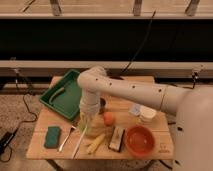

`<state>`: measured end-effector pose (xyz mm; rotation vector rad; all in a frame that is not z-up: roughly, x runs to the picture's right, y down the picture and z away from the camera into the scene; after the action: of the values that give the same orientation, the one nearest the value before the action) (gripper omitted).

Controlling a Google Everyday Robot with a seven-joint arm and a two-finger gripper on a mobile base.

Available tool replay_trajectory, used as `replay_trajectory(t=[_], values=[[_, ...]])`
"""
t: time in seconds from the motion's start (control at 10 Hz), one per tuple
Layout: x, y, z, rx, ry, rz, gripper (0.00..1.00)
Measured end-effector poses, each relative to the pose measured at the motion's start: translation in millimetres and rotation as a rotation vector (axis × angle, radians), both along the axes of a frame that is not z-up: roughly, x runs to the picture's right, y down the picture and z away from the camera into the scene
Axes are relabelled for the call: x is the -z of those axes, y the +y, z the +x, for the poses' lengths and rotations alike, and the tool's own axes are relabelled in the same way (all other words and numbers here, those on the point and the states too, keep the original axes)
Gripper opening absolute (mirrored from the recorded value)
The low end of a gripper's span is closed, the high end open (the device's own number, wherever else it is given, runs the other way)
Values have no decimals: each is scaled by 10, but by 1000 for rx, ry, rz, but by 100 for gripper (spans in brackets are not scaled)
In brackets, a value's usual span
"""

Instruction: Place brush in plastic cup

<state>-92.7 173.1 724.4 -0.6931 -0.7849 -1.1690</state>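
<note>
The brush [80,143] is a long thin whitish stick held above the wooden table [45,120], its far end in the gripper. The plastic cup [84,121] shows as a light-green patch, mostly hidden behind the gripper. My gripper [90,123] hangs down from the white arm [125,90] at the table's middle, low over the cup, just left of the orange ball [108,118].
A green tray [67,105] with a grey curved utensil [57,95] sits at the back left. A green sponge [52,137], a tan-handled utensil [65,140], a yellow object [96,144], a dark block [117,139], a red bowl [139,141] and a white cup [147,114] line the front and right.
</note>
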Motion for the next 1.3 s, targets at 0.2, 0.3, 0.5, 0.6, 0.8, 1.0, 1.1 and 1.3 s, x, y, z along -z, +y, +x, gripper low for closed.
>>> replay_trajectory(t=[0.2, 0.3, 0.5, 0.6, 0.8, 1.0, 1.1, 1.3], values=[[-53, -17, -85, -1, -5, -1, 0], [-75, -28, -97, -5, -5, 0, 0], [-140, -57, -85, -13, 4, -1, 0], [-166, -72, -79, -18, 8, -1, 0], [-242, -108, -96, -29, 17, -1, 0], [-328, -134, -108, -39, 29, -2, 0], [-371, -133, -105, -42, 36, -3, 0], [-450, -114, -83, -46, 51, -7, 0]])
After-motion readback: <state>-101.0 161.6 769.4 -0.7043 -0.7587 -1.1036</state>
